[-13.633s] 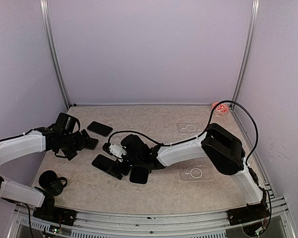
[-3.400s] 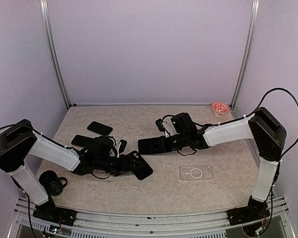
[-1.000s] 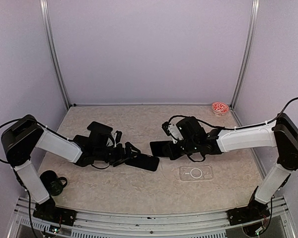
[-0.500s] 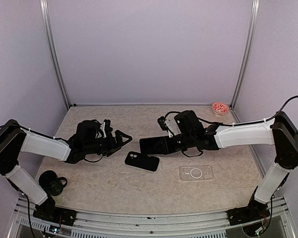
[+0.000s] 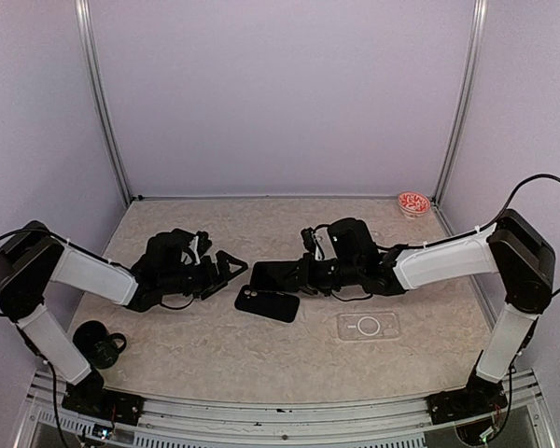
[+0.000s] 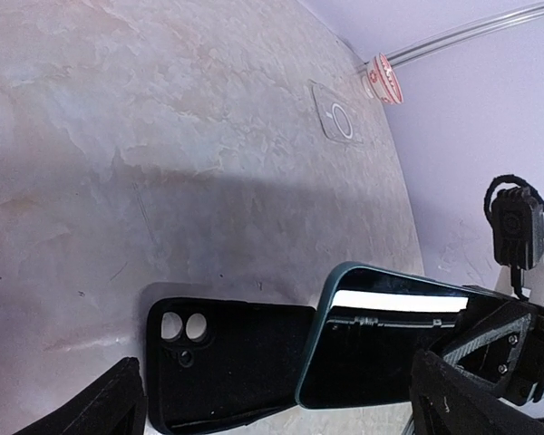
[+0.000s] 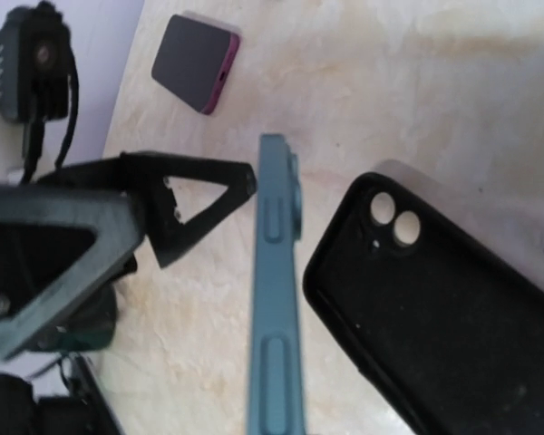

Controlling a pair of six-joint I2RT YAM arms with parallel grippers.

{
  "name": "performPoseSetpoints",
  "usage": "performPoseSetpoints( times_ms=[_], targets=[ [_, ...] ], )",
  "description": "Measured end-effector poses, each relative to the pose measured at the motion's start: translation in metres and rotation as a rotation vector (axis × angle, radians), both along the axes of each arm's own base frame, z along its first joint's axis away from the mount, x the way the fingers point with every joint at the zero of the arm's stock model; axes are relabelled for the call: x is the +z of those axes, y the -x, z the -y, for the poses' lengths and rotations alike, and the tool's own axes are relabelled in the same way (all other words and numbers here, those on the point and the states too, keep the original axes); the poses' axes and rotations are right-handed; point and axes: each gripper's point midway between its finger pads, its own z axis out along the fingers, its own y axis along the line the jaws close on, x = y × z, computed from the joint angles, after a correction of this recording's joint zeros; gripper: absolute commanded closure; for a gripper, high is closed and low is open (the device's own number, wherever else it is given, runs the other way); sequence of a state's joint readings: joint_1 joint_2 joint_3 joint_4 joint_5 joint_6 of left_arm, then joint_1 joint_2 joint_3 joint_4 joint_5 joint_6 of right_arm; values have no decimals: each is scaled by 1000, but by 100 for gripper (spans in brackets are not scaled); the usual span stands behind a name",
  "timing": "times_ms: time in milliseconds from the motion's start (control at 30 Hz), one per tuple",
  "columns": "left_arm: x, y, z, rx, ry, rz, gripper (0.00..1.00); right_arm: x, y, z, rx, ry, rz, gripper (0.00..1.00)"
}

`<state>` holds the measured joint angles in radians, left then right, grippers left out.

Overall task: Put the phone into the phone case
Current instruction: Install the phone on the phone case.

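My right gripper [image 5: 305, 276] is clamped shut on the teal-edged phone [image 5: 273, 275], pinching it at one end so that the rest sticks out toward my other arm. The phone is held in the air rather than lying on the table. My right wrist camera sees it nearly edge-on, side buttons showing.

The black phone case [image 5: 267, 303] lies flat on the table just in front of the phone, hollow side up. Its two camera cut-outs are at the end nearer my left arm. From my right wrist a strip of bare table shows between phone and case, with the phone held higher than the case.

My left gripper [image 5: 231, 261] has its jaws spread as wide as they go and holds nothing. It sits low by the table, pointing at the free end of the phone and near the cut-out end of the case.

Farther right a clear case with a ring mark [image 5: 368, 326] lies flat. A small red-and-white dish [image 5: 413, 203] sits at the far right corner. A dark phone with a pink edge [image 7: 196, 62] lies beyond my left fingers [image 7: 195, 195].
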<state>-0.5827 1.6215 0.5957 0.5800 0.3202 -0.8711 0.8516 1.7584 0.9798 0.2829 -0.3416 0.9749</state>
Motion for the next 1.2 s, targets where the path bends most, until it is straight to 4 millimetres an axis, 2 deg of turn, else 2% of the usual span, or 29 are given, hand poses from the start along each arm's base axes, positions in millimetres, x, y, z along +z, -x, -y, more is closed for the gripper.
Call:
performPoseSetpoints(
  times_ms=[433, 1000, 1200],
  targets=[
    [-17, 1, 8, -33, 31, -24, 1, -34, 3, -14, -65, -76, -219, 100],
    [-32, 7, 18, -62, 43, -56, 1, -66, 5, -20, -77, -98, -331, 100],
    [-38, 9, 21, -72, 39, -66, 1, -69, 4, -21, -66, -137, -354, 100]
  ],
)
